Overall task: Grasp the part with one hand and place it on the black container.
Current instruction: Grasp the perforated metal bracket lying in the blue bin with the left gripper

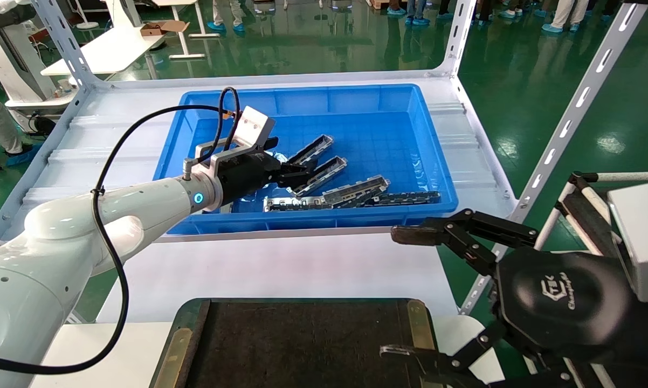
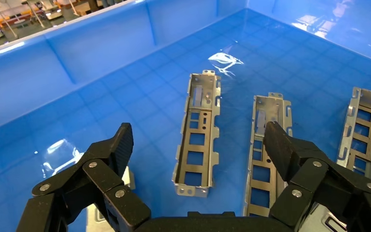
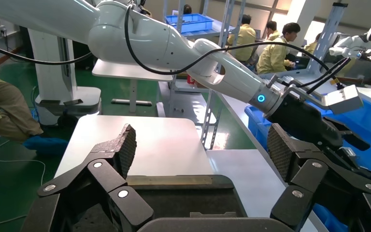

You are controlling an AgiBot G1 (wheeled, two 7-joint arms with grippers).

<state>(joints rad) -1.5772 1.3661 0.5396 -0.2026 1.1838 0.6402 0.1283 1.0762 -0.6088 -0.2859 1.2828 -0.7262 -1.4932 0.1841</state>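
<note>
At least five silvery channel parts lie in the blue bin. One part (image 2: 198, 135) sits on the bin floor between the spread fingers of my left gripper (image 2: 198, 145), which hovers over it open and holds nothing. A second part (image 2: 265, 159) lies partly under one finger, and a third part (image 2: 364, 130) lies beyond it. In the head view my left gripper (image 1: 294, 164) is over the parts (image 1: 324, 175) at the bin's middle. The black container (image 1: 302, 345) lies at the near table edge. My right gripper (image 1: 399, 293) hangs open and empty beside its right end.
The blue bin (image 1: 313, 223) holds some of the channel parts along its near wall. White slotted shelf posts (image 1: 566, 124) stand at the corners. Bare white tabletop (image 1: 281, 264) lies between bin and container.
</note>
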